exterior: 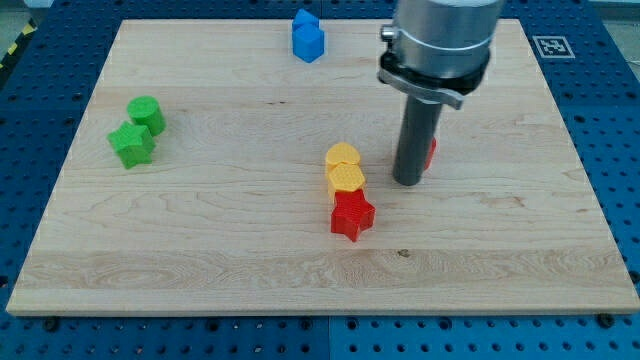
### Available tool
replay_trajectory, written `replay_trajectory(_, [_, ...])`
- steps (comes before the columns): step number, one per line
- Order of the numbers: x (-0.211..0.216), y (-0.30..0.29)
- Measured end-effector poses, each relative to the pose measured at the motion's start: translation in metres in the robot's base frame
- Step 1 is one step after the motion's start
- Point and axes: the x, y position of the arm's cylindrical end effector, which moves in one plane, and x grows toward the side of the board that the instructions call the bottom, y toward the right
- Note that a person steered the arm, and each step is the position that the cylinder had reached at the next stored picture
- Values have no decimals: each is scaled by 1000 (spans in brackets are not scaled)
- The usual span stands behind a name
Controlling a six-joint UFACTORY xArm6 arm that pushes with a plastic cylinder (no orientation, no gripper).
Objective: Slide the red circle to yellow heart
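My tip (407,182) rests on the wooden table (200,230) right of centre, at the lower end of the dark rod that hangs from the grey arm housing (440,45) at the view's top. There is no gripper here to be apart or together, only this rod. The red circle (431,152) is almost wholly hidden behind the rod: only a thin red sliver shows at the rod's right edge, just above the tip and seemingly touching the rod. With so little showing, its heading and long axis cannot be told. The yellow heart (343,157) lies near the tip on the view's left, clear of it. A second yellow block (346,180) touches the heart from below, and a red star (352,215) sits against that block's lower edge, so the three form a short column. Two blue blocks (308,36) stand together at the view's top, and two green blocks (138,131) sit touching at the left.
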Motion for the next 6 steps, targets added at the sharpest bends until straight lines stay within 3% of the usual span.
replay_trajectory(1, [13, 36])
replay_trajectory(2, [-1, 52])
replay_trajectory(3, [-30, 50])
replay_trajectory(6, [-31, 9])
